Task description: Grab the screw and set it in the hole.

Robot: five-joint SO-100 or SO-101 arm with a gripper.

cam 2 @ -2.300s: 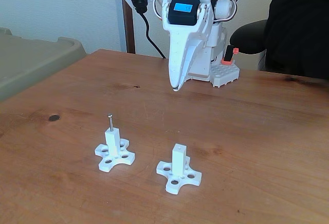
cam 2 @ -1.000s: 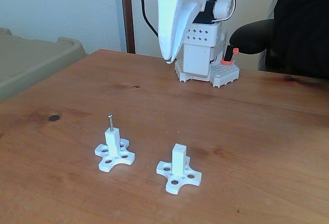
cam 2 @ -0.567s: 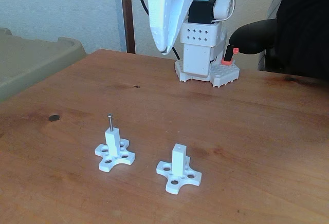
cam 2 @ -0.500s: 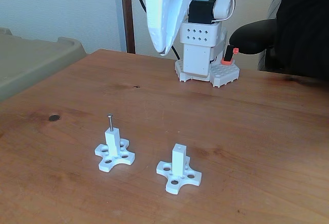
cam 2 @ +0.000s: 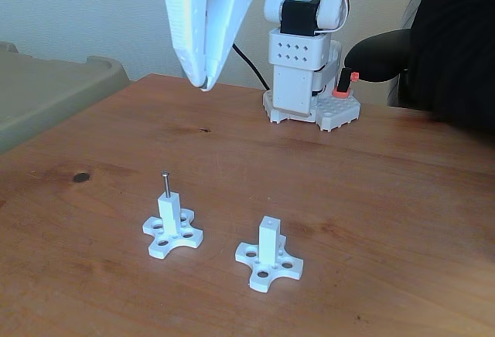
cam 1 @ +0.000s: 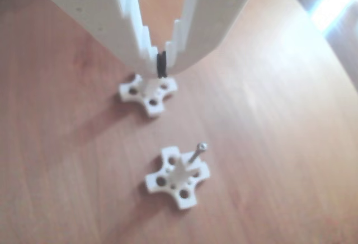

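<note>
While the screw [cam 2: 165,183] stands upright in the top of the left white post [cam 2: 169,215] in the fixed view, its head [cam 1: 202,147] shows bright in the other view. Just right of it on the wooden bench [cam 2: 371,190], the second post [cam 2: 268,239] shows its empty hole [cam 2: 268,220]. Well above and behind both hangs the pincer [cam 2: 203,86], its tips pressed together on nothing.

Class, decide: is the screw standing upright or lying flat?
Upright. The screw stands head-up in the top of a white post, clear of the wooden table.
</note>
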